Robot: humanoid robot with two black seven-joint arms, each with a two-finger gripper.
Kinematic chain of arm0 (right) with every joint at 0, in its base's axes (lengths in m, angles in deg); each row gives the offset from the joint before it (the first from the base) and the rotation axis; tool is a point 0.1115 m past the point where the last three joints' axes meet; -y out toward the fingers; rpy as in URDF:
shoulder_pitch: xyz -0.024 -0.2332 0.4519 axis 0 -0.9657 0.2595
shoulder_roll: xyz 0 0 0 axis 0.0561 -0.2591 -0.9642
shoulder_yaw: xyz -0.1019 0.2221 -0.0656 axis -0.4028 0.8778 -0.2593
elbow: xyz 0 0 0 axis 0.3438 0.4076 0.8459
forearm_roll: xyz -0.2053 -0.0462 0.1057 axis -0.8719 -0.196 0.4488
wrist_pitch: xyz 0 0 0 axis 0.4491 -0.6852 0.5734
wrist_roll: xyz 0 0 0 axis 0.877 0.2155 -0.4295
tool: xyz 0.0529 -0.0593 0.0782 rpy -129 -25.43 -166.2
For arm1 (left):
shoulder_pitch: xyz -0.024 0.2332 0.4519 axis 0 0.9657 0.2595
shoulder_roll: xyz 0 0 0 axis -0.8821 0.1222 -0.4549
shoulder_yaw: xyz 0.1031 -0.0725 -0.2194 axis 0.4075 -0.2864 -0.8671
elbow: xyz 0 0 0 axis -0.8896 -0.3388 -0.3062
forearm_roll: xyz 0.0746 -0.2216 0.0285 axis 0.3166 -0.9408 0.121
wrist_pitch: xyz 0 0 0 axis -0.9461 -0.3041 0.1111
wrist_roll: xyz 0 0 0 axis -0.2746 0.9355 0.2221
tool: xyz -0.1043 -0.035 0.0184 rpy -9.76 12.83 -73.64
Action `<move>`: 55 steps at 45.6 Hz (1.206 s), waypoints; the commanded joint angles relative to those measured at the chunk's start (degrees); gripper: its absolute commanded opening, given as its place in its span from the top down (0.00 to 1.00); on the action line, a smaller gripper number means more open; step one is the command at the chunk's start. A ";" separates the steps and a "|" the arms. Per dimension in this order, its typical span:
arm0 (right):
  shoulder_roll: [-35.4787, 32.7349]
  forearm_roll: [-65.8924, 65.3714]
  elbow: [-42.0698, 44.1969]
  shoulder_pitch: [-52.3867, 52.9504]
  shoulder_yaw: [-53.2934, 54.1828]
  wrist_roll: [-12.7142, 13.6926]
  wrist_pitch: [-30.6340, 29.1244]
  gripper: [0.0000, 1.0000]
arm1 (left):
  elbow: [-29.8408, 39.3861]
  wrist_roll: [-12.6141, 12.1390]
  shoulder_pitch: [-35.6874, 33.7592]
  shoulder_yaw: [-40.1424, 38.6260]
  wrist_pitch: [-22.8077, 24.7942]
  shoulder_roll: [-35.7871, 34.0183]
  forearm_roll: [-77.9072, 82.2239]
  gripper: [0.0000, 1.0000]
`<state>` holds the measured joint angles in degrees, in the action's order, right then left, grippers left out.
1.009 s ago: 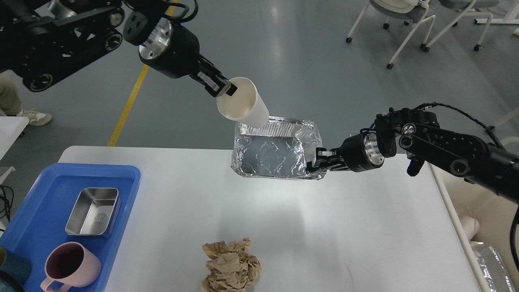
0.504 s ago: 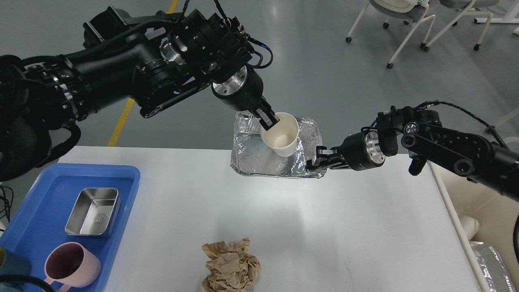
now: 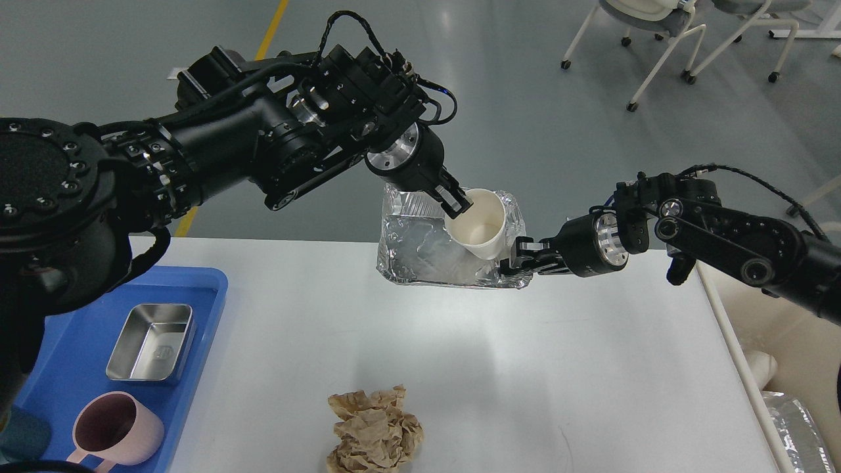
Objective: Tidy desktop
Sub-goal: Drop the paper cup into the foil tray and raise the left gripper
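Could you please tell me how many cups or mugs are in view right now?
3: a white paper cup held by the left gripper over the foil tray, and a pink mug and a teal mug in the blue tray. Others may be hidden.

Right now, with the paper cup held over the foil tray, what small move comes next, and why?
Probably lower the left hand a little and release the paper cup into the foil tray. The cup hangs tilted over the tray's right end, pinched by its rim, while the right hand grips the tray's right edge, holding it raised and tipped above the desktop.
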<state>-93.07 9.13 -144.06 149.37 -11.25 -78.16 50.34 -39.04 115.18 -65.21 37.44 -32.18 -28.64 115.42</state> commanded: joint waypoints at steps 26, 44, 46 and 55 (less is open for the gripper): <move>-0.47 0.00 0.00 -0.27 -0.09 0.00 0.00 1.00 | -0.23 -0.18 0.14 -0.79 -0.74 -11.30 -16.31 0.07; -0.47 0.00 0.18 -0.36 -0.18 0.00 0.00 1.00 | 0.03 -6.85 6.55 -1.23 -6.53 -30.98 -33.53 0.04; -0.47 0.00 0.18 -0.27 -0.18 0.00 0.00 1.00 | 0.03 -9.05 8.31 -1.32 -7.50 -33.10 -36.69 0.04; -0.39 0.00 0.18 -0.27 -0.18 0.00 0.00 1.00 | 0.73 -15.12 12.53 -1.23 -8.73 -40.92 -50.32 0.04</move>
<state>-93.54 9.12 -143.88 149.11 -11.44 -78.15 50.34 -38.56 103.00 -54.55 36.24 -40.62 -65.24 71.71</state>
